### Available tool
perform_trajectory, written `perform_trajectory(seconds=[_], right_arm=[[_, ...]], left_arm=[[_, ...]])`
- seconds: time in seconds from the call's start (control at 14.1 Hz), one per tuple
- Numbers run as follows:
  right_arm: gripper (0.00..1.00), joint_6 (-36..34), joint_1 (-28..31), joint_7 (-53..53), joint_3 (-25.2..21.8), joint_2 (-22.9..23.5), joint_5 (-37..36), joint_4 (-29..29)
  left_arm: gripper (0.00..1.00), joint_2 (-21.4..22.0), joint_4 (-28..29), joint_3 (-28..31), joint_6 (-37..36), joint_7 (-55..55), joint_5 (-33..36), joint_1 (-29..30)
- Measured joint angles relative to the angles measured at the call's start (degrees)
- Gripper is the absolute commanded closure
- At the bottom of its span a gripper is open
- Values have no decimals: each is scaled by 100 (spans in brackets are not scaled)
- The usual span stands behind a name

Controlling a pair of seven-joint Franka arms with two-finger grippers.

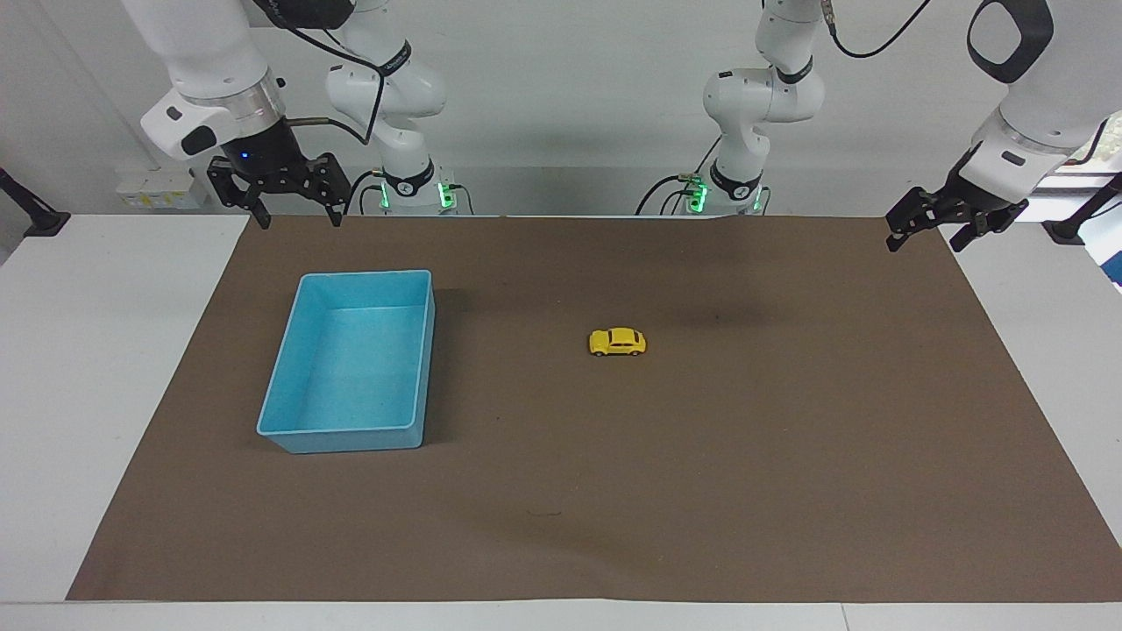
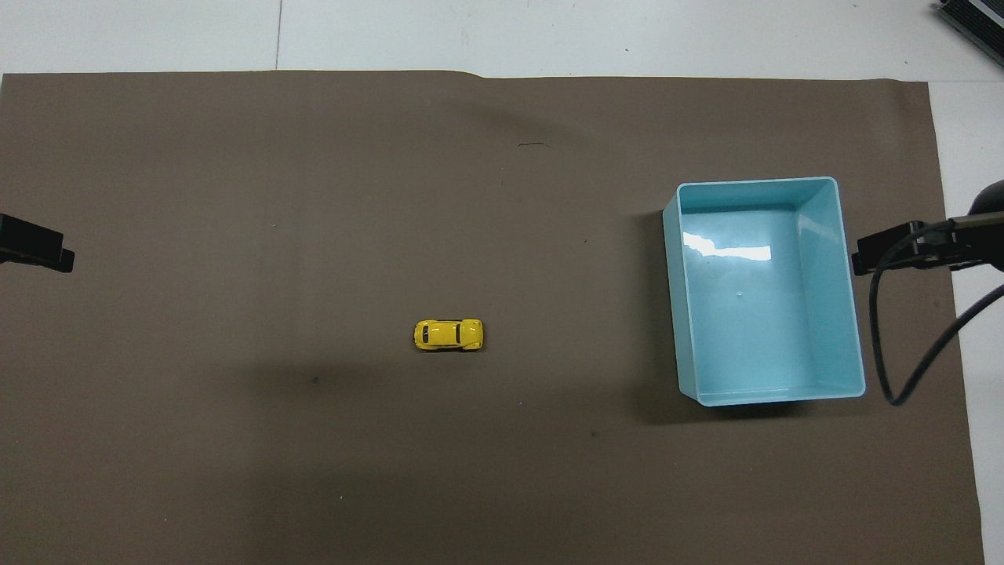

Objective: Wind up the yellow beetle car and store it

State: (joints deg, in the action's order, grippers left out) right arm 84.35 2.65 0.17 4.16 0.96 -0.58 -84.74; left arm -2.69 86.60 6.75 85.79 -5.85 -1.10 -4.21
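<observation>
right gripper (image 1: 296,214) up over the brown mat (image 1: 701,491) edge by the robots, fingers spread and holding nothing, blue bin (image 1: 289,436) toward the right arm's end, yellow beetle car (image 1: 617,342) on the mat mid-table, well apart from bin, left gripper (image 1: 927,234) raised over the mat's edge at the left arm's end, fingers apart, empty

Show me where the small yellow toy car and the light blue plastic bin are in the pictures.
small yellow toy car (image 1: 617,342): facing view, middle of its side.
light blue plastic bin (image 2: 857,345): overhead view, on its side wall toward the right arm's end.

One camera faces the robots from high across the table (image 1: 53,368); the other looks steeply down from their end. Both share the brown mat (image 1: 701,456).
</observation>
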Motion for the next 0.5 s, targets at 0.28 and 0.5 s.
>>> perform_trajectory(seconds=[0.28,0.5], right_arm=[[0,13,-2,0,-23,-4,0,2],[0,13,-4,0,-16,-4,3,2]], left_arm=[[0,27,76,-134,-4,0,-1,-24],[0,82,212,-182,69,-6,-3,-353]])
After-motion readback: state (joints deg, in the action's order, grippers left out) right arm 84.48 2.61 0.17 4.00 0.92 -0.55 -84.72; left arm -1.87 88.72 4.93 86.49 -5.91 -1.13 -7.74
